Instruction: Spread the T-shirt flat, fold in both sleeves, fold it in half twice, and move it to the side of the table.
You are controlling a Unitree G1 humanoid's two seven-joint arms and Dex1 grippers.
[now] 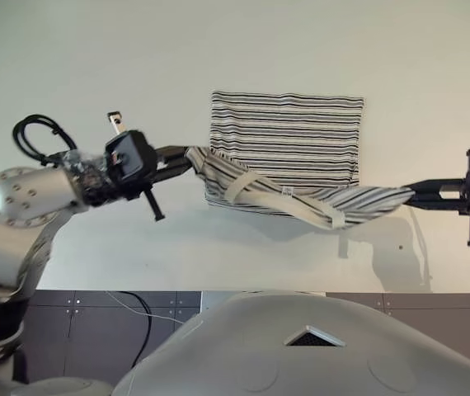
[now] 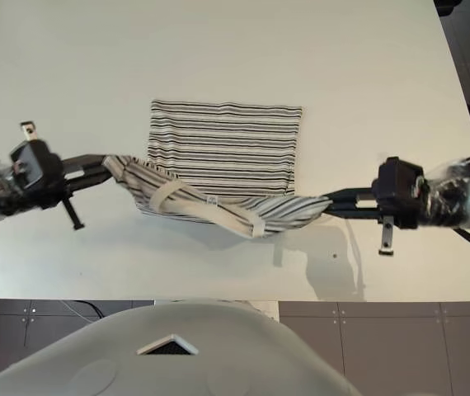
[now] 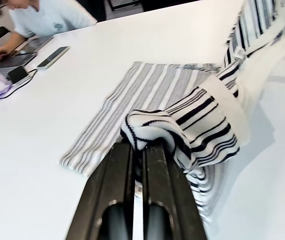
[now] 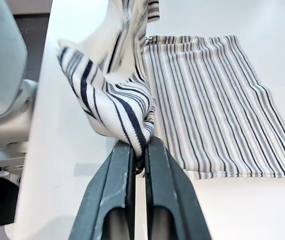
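Spotter: You're in a half-fold, as I read it. The T-shirt (image 1: 284, 136) has its far part flat on the desk (image 1: 95, 66) as a tidy rectangle. No sleeve sticks out, so I judge the sleeves done.

Checker: And the near edge is up off the desk. Your left hand (image 1: 187, 158) is closed tight on one near corner, its fingers (image 3: 120, 190) pressed together with a wad of striped cloth bunched between them. Your right hand (image 1: 408, 196) is pinched shut on the other corner in the same way.

Spotter: The edge sags between the two. The cream collar (image 1: 331, 216) hangs along it, with a shadow (image 1: 367, 239) on the desk beneath. So the cloth is lifted but not taut.

Checker: Which of the two halvings is it? You can't be sure from this. The collar on the raised edge makes me think the first.

Spotter: For the next move, carry both hands away from you, together and level, over the flat part. Ease them slightly apart as you go to take out the sag.

Checker: Then lower the corners onto the far corners and only then let go. Match the edges before you open either hand.

Spotter: Watch two things. If one hand leads, the fold will lie skewed. And the left corner is bunched, so it may land as a lump and need smoothing.

Checker: The flat part could also drag along if you pull too hard, so go gently.
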